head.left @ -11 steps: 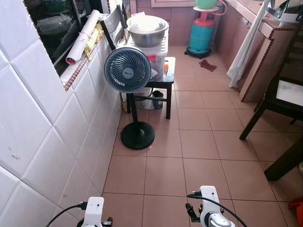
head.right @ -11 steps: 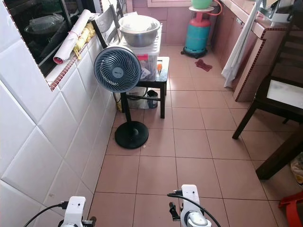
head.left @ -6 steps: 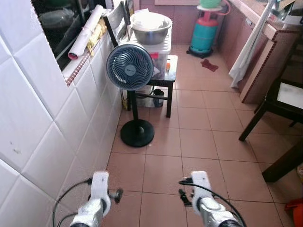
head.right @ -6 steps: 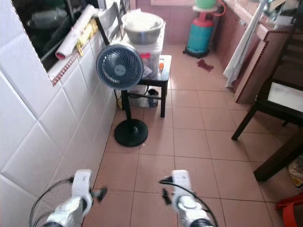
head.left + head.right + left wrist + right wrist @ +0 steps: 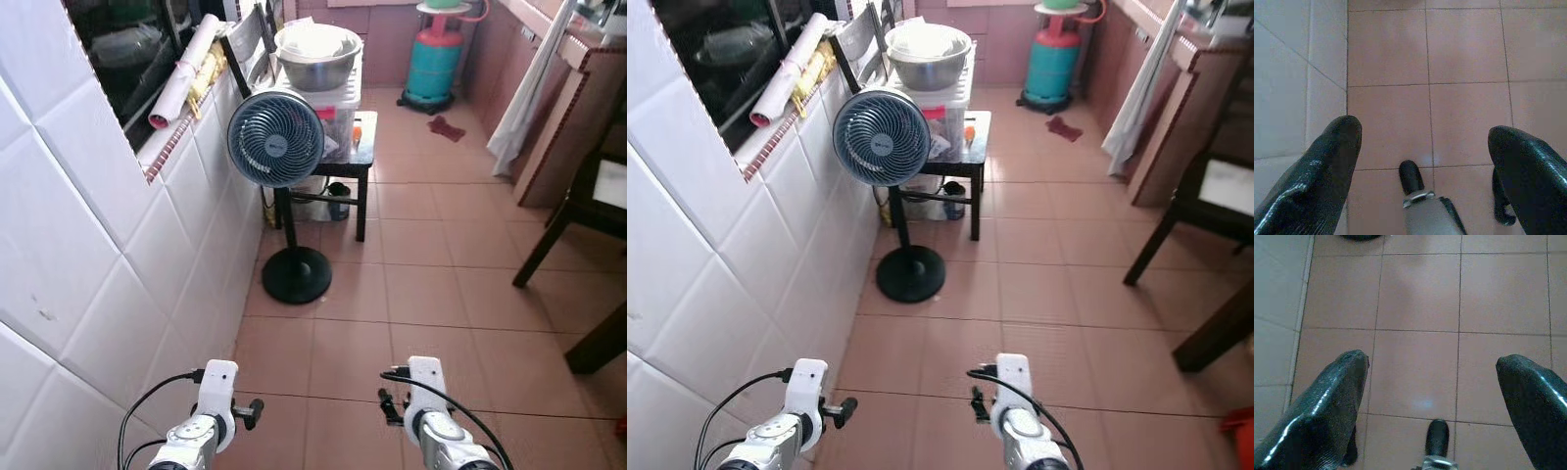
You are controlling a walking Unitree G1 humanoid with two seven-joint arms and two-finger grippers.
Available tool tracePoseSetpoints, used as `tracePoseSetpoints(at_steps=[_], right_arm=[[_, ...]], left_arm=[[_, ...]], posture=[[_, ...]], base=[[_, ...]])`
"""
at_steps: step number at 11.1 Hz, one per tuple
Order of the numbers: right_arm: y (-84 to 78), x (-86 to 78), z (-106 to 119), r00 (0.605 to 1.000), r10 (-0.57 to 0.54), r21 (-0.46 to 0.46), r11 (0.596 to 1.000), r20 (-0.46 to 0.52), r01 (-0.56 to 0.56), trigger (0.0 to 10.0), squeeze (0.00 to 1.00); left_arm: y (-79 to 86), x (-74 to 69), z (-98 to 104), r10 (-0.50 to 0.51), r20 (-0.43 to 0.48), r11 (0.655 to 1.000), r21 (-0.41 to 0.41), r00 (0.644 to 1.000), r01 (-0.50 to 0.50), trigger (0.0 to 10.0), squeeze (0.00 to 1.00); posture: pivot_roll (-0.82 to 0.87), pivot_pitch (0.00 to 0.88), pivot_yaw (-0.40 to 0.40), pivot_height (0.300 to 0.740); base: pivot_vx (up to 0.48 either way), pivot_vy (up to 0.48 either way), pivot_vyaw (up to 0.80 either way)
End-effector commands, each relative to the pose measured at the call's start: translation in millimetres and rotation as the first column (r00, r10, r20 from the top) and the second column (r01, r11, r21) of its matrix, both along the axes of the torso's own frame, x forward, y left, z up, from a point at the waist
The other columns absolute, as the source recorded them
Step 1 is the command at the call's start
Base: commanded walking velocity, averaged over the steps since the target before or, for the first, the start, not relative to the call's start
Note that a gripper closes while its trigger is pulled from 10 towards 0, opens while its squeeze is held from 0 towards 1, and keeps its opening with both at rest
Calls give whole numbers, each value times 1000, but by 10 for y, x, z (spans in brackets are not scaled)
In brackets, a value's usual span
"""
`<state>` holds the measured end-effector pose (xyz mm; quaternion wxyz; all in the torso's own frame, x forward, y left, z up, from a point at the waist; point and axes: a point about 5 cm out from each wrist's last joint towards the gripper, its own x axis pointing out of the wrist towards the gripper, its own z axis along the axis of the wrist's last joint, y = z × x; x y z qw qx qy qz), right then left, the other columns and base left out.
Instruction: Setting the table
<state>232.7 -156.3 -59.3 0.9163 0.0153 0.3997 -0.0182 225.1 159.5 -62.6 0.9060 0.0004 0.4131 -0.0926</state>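
A steel bowl (image 5: 316, 54) rests on a white plastic box (image 5: 336, 110), which stands on a black stool (image 5: 360, 163) far ahead by the wall. My two arms reach forward low over the tiled floor, the left arm (image 5: 208, 423) beside the wall and the right arm (image 5: 427, 427) further out. In the left wrist view the left gripper (image 5: 1425, 132) is open, with only floor tiles between its fingers. The right gripper (image 5: 1434, 362) is open too, above bare tiles.
A standing fan (image 5: 275, 139) and its round base (image 5: 296, 274) block the path along the white tiled wall (image 5: 88, 294). A gas cylinder (image 5: 432, 64) stands at the back. Dark wooden furniture legs (image 5: 545, 250) are on the right, beside a hanging white cloth (image 5: 524, 98).
The whole picture has shifted with the camera. Both arms have come up further into view at the bottom than a second ago.
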Motion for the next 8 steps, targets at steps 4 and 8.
tracePoseSetpoints(at_steps=[4, 8], right_arm=[[-214, 120, 131, 991, -37, 41, 999, 131, 32, 10000, 0], [-292, 474, 626, 879, 79, -61, 997, 470, -57, 10000, 0]], left_arm=[[200, 72, 96, 30, 118, 1000, -3, 993, -29, 10000, 0], [216, 378, 620, -107, 510, 988, -43, 854, 150, 10000, 0]], posture=[[-73, 0, 81, 740], [-15, 0, 28, 740]], base=[[0, 0, 0], [0, 0, 0]])
